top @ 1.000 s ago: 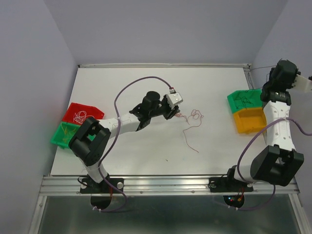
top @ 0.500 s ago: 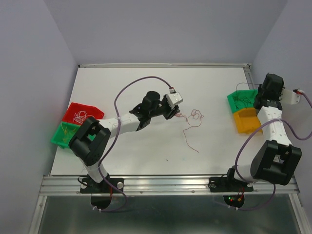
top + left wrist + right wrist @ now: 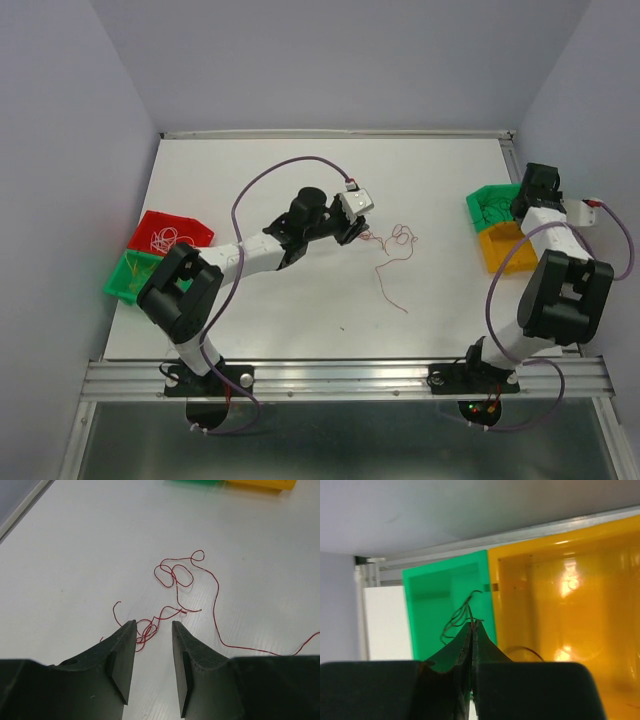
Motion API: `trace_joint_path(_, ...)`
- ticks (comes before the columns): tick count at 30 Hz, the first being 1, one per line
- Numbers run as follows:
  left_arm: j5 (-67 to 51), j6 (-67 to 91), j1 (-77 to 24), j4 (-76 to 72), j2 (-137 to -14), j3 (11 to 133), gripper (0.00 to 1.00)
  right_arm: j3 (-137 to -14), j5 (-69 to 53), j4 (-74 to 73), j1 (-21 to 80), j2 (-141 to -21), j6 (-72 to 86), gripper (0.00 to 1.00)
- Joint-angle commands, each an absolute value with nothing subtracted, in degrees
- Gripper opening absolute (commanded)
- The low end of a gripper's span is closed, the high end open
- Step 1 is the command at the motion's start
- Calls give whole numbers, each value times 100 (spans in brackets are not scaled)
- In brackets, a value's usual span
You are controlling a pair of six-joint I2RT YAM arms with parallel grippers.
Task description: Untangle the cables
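Observation:
A thin red cable [image 3: 398, 240] lies in loose loops and a small knot on the white table [image 3: 300, 310]. In the left wrist view the red cable [image 3: 176, 575] spreads just ahead of my left gripper [image 3: 152, 625], whose fingers stand open and empty with the knot at their tips. From above, the left gripper [image 3: 352, 232] sits at the tangle's left end. My right gripper [image 3: 473, 624] is shut on a dark brown cable [image 3: 454, 619] that curls up from its tips over the green bin [image 3: 430, 595]. Seen from above, the right gripper [image 3: 524, 200] hangs over that bin.
A green bin [image 3: 488, 205] and a yellow-orange bin [image 3: 505, 250] stand at the table's right edge; another dark strand [image 3: 526, 650] shows against the yellow-orange bin [image 3: 560, 605]. A red bin [image 3: 165, 235] holding pale cables and a second green bin [image 3: 125, 278] sit at the left edge.
The right arm has swung in and down from the far right corner to the green bin. The left arm and the red cable have not moved.

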State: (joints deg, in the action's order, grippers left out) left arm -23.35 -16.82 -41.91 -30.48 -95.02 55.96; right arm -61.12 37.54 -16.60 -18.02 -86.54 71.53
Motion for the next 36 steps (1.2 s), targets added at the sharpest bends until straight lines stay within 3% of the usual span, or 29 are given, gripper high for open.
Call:
trace_joint_path(1,-2364,-1626,-4201,-3296,-9185,5555,45,-6609,3894,-1907,-1767,-9254,7374,1)
trace_joint_path(12,-2373,-1643,-4201,-3296,-9211,5555,46,-7461,4148,-1986,-1547,-10484,7357,1)
trace_joint_path(19,-2417,-1635,-4201,-3287,-9229,5563,46,-7804,4746,-2443,-1240,-10590,7374,1)
trace_joint_path(36,-2391,-1661,-4201,-3287,-9246,5555,46,-9316,4764,-3102,-1318,-12410,7453,1)
